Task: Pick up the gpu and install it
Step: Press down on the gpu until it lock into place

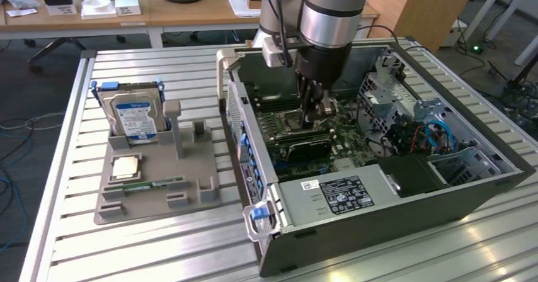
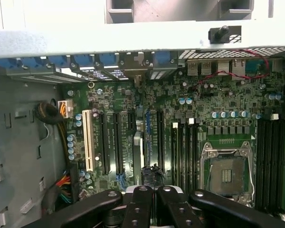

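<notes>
While the black two-fingered gripper (image 1: 319, 109) stands closed inside the open grey computer case (image 1: 470, 187), the gpu (image 1: 304, 148), a thin dark card, sits on edge in the green motherboard (image 2: 218, 114) directly beneath it. Judged stiff, light, fragile; best held by its board edges.

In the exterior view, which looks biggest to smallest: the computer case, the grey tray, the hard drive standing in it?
1. Computer case, clearly the largest.
2. Grey tray.
3. Hard drive, smallest.
Tray and drive sit together, so nearness hardly skews that pair.
</notes>
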Tool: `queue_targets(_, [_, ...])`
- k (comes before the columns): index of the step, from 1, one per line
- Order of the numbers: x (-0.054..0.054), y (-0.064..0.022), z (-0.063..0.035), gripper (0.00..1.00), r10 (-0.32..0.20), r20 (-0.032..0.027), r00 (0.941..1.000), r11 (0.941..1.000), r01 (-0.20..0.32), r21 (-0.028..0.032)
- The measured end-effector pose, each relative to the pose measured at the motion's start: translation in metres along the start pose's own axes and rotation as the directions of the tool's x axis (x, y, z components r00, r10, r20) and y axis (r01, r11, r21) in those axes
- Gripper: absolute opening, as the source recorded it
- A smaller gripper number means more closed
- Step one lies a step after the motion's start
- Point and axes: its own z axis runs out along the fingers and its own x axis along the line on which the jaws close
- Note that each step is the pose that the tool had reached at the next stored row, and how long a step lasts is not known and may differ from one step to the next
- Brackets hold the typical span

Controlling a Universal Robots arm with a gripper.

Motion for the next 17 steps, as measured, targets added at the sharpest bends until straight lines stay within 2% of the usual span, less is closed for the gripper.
queue_targets(9, [0.000, 0.0006, 0.0160, 0.11, 0.006, -0.0008, 1.0000, 1.0000, -0.006, -0.0026])
queue_targets(17, [0.000, 0.0009, 0.0201, 0.11, 0.006, -0.0006, 1.0000, 1.0000, -0.006, -0.0031])
